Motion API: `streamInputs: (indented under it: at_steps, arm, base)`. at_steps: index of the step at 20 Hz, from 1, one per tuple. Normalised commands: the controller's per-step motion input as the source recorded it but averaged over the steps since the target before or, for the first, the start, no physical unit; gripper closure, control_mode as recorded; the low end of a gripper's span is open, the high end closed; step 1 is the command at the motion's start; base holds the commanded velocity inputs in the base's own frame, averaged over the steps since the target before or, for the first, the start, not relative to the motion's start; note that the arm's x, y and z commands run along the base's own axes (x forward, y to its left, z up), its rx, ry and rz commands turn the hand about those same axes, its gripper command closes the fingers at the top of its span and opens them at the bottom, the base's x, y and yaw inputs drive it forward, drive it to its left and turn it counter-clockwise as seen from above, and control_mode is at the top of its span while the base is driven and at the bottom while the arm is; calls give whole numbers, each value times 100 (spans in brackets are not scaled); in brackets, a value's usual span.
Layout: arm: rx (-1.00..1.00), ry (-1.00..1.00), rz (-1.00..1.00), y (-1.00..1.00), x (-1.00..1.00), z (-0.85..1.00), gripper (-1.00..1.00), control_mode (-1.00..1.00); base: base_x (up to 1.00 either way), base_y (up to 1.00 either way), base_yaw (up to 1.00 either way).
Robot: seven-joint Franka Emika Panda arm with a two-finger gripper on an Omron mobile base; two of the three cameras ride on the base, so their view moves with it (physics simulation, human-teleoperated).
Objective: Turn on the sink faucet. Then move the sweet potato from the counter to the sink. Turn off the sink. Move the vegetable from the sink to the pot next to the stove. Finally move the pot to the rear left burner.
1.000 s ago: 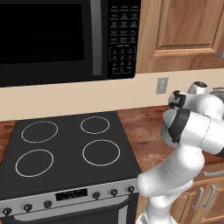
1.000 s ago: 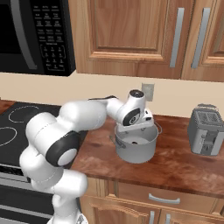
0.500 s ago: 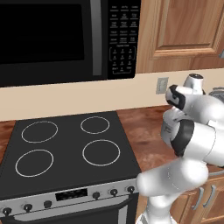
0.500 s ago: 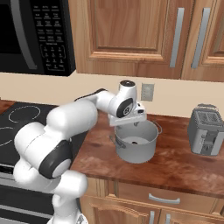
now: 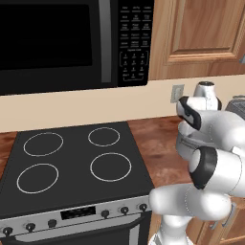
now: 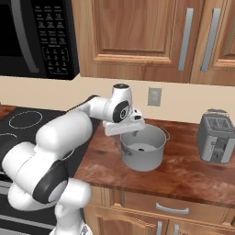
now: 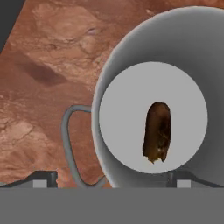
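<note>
Wooden counter point(image 6: 193, 172) beside stove point(image 5: 76, 162): sweet potato point(image 7: 156, 131) already inside pot point(image 6: 143, 148), directly below wide-open, empty gripper point(image 6: 123, 128). Next, probably: grasp pot handle point(image 7: 70, 140), carry to rear left burner point(image 5: 43, 143).

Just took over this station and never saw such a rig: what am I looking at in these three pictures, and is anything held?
A white robot arm stands in a rendered kitchen. Two pictures come from cameras behind it, left and right; the third looks down from its hand. On the wooden counter sit a grey pot and a toaster, beside a black stove. The sweet potato lies in the pot. The hand hangs open above the pot's left handle, holding nothing.
</note>
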Motion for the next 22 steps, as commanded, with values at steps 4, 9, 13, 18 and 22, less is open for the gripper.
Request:
streamInputs:
  at_steps: [4, 9, 13, 18, 22]
  arm:
    - [-6, 7, 0, 17, -39, 0, -100, -100]
    - [-4, 4, 0, 17, -36, -6, -100, -100]
    - [-2, 0, 1, 8, -5, -11, -100, -100]
    - [0, -1, 7, 0, 20, -20, -100, -100]
    - [0, -2, 8, 0, 23, -29, -100, -100]
  base:
    - [0, 0, 0]
    - [0, 0, 0]
    - [0, 0, 0]
    - [0, 0, 0]
    - [0, 0, 0]
